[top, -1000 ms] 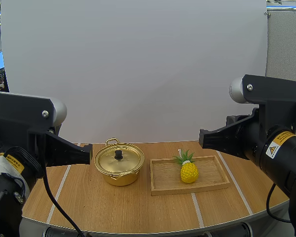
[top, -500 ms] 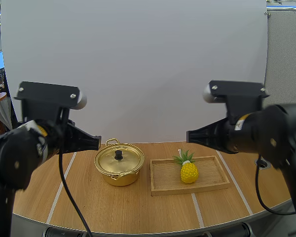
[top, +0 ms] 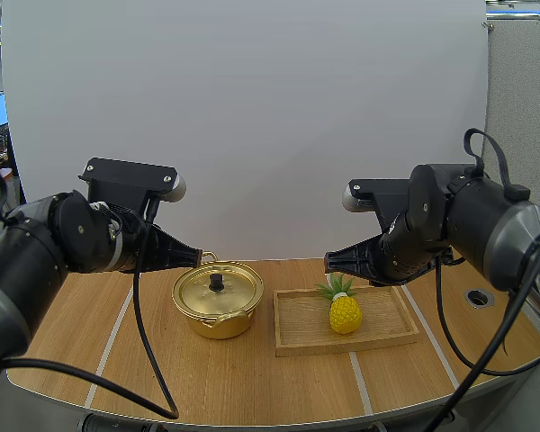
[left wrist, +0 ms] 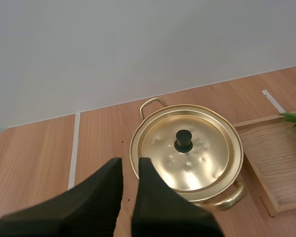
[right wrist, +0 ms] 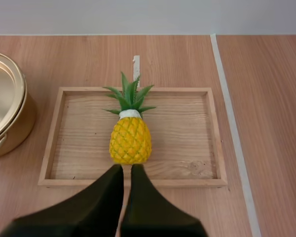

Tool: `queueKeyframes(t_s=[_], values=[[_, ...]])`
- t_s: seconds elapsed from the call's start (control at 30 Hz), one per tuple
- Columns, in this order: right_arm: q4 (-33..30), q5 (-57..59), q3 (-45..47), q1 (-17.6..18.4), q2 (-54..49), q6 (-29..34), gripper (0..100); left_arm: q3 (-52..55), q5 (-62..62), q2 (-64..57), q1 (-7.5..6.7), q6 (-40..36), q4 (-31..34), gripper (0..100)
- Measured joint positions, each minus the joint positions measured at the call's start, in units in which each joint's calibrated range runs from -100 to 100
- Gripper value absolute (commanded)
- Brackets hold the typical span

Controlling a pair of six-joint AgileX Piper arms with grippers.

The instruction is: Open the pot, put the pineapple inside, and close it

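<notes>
Left fingers point(left wrist: 130, 164) pressed together, nothing between them. They hover off the tabletop point(left wrist: 34, 153), tips well above the rim of the gold pot point(left wrist: 222, 190).

The lid point(left wrist: 197, 160) is seated on the pot, black knob point(left wrist: 183, 140) upright at its centre.

Right fingers point(right wrist: 127, 170) also pressed together and empty. They are aimed down toward the pineapple point(right wrist: 130, 140), well above it, not touching.

The pineapple lies mid wooden tray point(right wrist: 187, 182), crown toward the far rim. The tray sits just beside the pot, on the right arm's side.
</notes>
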Motion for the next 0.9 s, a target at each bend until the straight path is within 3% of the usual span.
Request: queueKeyframes(t_s=[0.1,0.13,0.17,0.9], values=[[0.00,-1.42,0.00,0.00,0.28,0.00,92,0.00,-0.17,1.35,0.00,0.21,-0.11,100],[0.00,-1.98,0.00,0.00,0.28,-0.15,99,0.00,-0.33,1.63,0.00,0.30,-0.11,100],[0.00,-1.96,0.00,0.00,0.28,-0.55,100,0.00,-0.34,1.79,0.00,0.30,-0.11,100],[0.00,-1.78,0.00,0.00,0.28,-2.91,100,0.00,-0.55,3.14,0.00,8.39,-1.16,100]])
